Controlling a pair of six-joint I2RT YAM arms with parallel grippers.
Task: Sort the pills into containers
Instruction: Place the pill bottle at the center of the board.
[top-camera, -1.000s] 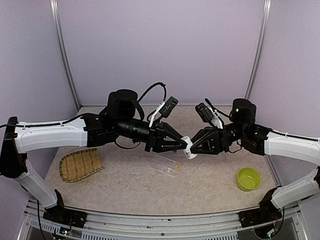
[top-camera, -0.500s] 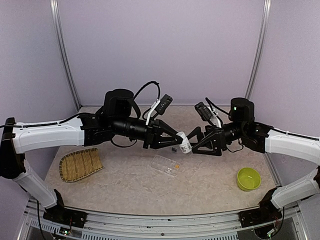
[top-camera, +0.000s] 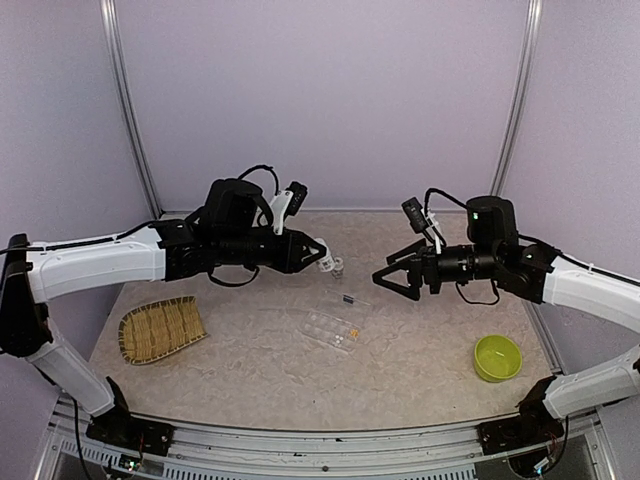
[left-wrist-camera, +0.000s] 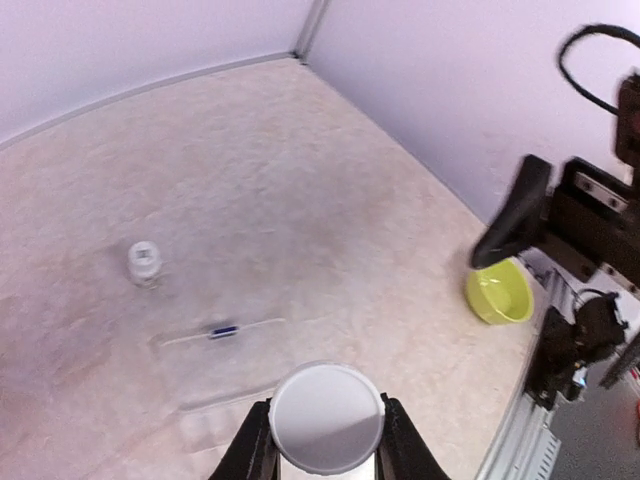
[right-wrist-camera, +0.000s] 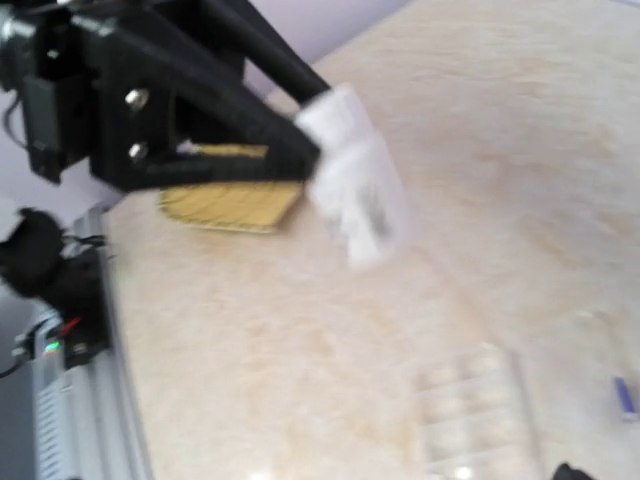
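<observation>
Left tool (top-camera: 318, 258) clamped on the white bottle (left-wrist-camera: 326, 417), above the desk (top-camera: 250, 372). Right tool (top-camera: 385, 281) hung spread wide at its three o'clock, holding nothing. Clear box (top-camera: 326, 328) lay mid-desk, lid (top-camera: 343, 303) open; dark latch (left-wrist-camera: 222, 331) at the box's one o'clock, white and orange pills (top-camera: 352, 332) inside.

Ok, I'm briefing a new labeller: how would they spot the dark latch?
Start at the table; near its middle lies the clear box. At the box's far edge, on the clear plastic, rests the dark latch. It is the only blue-black speck; the pills there are white and orange.
</observation>
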